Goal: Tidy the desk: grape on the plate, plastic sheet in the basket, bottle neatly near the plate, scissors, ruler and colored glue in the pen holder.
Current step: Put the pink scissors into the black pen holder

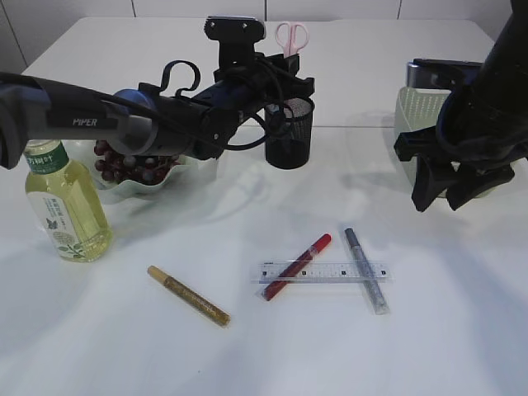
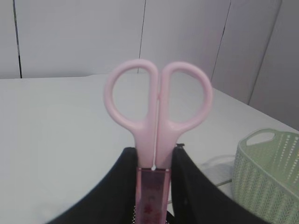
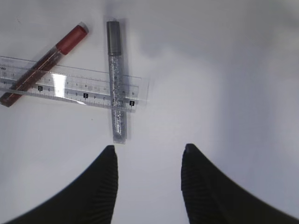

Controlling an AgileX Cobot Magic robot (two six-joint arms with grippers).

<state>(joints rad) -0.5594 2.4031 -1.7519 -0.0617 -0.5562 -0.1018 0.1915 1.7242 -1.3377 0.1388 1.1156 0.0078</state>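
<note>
Only "PIPER" on the left arm (image 1: 87, 121).

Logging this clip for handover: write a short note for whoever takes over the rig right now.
Left gripper: shut on the scissors, handles up, over the pen holder; not yet released.
Right gripper: open, empty, above the table near the silver glue.
Done: grapes on the plate; bottle upright beside the plate.
Left: release the scissors; ruler, red glue, silver glue and gold glue into the holder. The ruler lies tangled with the red and silver glues.
Basket at right; the plastic sheet cannot be made out.
</note>
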